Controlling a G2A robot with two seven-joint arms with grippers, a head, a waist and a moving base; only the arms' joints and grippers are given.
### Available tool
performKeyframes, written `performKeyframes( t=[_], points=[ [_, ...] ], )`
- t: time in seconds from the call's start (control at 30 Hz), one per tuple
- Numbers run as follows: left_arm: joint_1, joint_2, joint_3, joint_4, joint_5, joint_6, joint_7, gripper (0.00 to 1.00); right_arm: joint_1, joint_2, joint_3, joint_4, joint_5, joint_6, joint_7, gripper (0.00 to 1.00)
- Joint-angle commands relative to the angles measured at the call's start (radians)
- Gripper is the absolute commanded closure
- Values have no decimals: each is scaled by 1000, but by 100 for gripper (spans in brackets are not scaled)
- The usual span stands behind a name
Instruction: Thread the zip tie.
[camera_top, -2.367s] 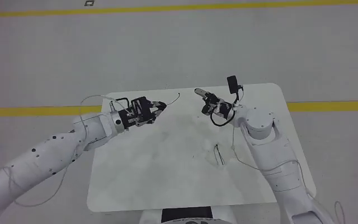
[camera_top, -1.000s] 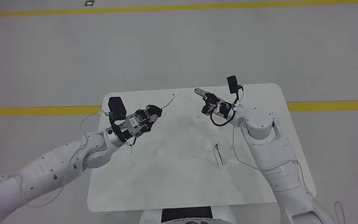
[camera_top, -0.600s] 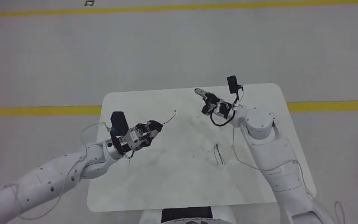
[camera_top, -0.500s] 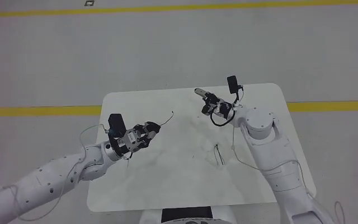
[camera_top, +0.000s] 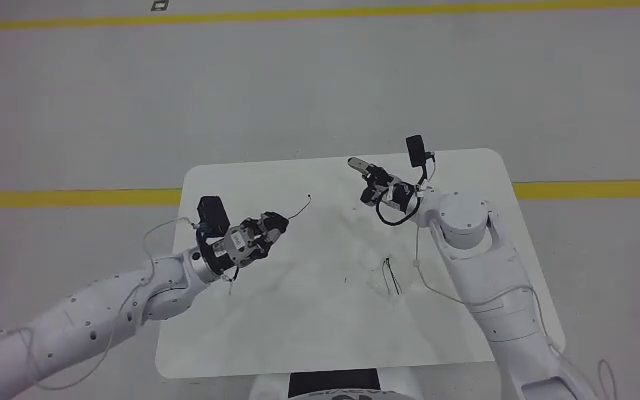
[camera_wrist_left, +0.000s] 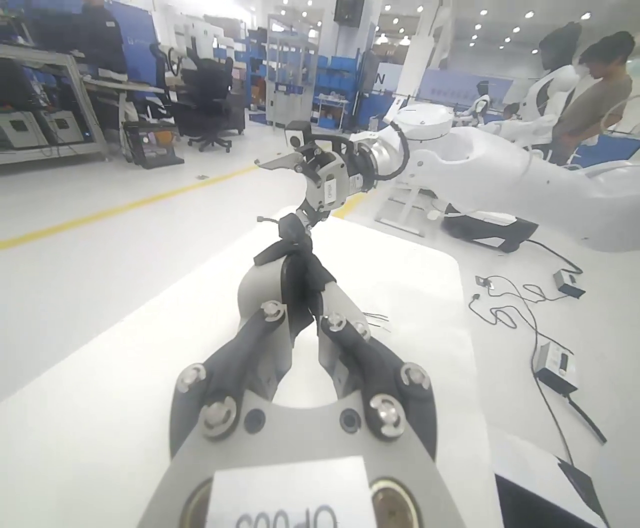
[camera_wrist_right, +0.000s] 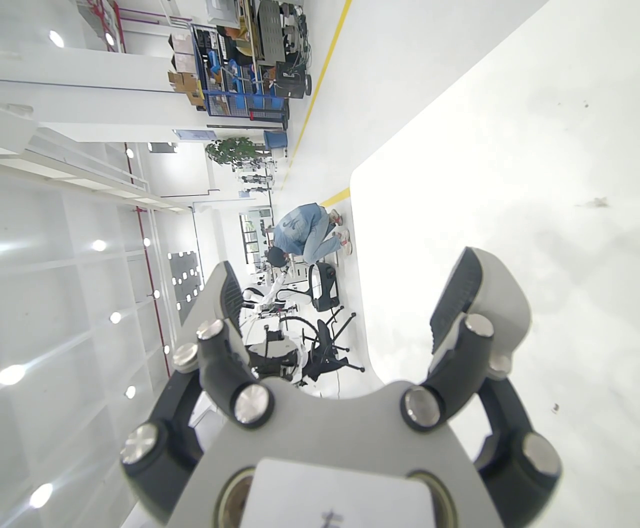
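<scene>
My left gripper (camera_top: 279, 221) hovers over the left half of the white table (camera_top: 300, 320), shut on a thin black zip tie (camera_top: 298, 209). The tie's free end sticks out toward the right arm and ends in a small head (camera_wrist_left: 261, 219). In the left wrist view the closed fingertips (camera_wrist_left: 299, 248) pinch the tie's strap. My right gripper (camera_top: 363, 178) is held above the table's far middle, a short gap from the tie's end. It is open with nothing between its ribbed pads (camera_wrist_right: 457, 287); the left wrist view also shows that right gripper (camera_wrist_left: 289, 191) with its jaws spread.
A few spare black zip ties (camera_top: 391, 276) lie on the table in front of the right arm, seen too as spare ties (camera_wrist_left: 376, 319). Cables and small boxes (camera_wrist_left: 555, 367) lie on the floor beside the table. People stand far off.
My left arm has drawn back toward the table's near left with the zip tie, widening the gap to the right gripper. The right arm has not moved.
</scene>
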Motion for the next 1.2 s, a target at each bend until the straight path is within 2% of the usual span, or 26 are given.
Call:
performKeyframes(
  t=[0.0, 0.13, 0.2, 0.3, 0.4, 0.67, 0.83, 1.17],
  points=[
    [-9, 0, 1, -7, -34, 0, -57, 100, 0, 0, 0, 0, 0, 0, 0, 0],
    [-29, 3, 1, -47, -79, 0, -183, 100, 0, 0, 0, 0, 0, 0, 0, 0],
    [-29, 6, 1, -69, -101, 0, -225, 100, 0, 0, 0, 0, 0, 0, 0, 0],
    [-30, 13, 1, -98, -127, 0, -283, 100, 0, 0, 0, 0, 0, 0, 0, 0],
    [-28, 21, 1, -115, -142, 0, -307, 100, 0, 0, 0, 0, 0, 0, 0, 0],
    [11, 35, 1, -157, -144, 0, -319, 100, 0, 0, 0, 0, 0, 0, 0, 0],
    [23, 41, 1, -150, -136, 0, -302, 100, 0, 0, 0, 0, 0, 0, 0, 0],
    [22, 42, 1, -142, -137, 0, -294, 100, 0, 0, 0, 0, 0, 0, 0, 0]
  ],
)
